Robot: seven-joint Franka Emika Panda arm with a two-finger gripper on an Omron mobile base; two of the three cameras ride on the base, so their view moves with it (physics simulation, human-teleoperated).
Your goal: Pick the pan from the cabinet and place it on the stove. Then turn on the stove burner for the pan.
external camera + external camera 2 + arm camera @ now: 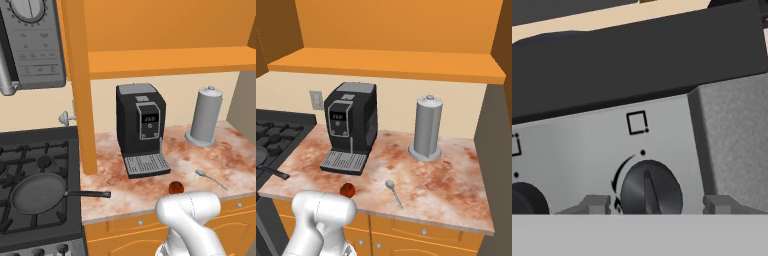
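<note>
The dark grey pan (37, 194) sits on the front right grate of the black stove (45, 150), and its black handle (89, 193) reaches right over the counter. In the right base view the pan's handle (273, 172) pokes in at the left edge. The orange cabinet (150, 30) stands open above the counter. In the hand view my gripper (655, 204) faces the stove's grey front panel (587, 145). Its fingertips (594, 204) stand apart on either side of a round black knob (649, 192), with gaps to the knob on both sides.
A black coffee machine (141, 125), a grey canister (206, 116), a spoon (210, 178) and a small red fruit (175, 187) are on the marbled counter. A grey microwave (32, 40) hangs above the stove. A second knob (527, 200) lies to the left.
</note>
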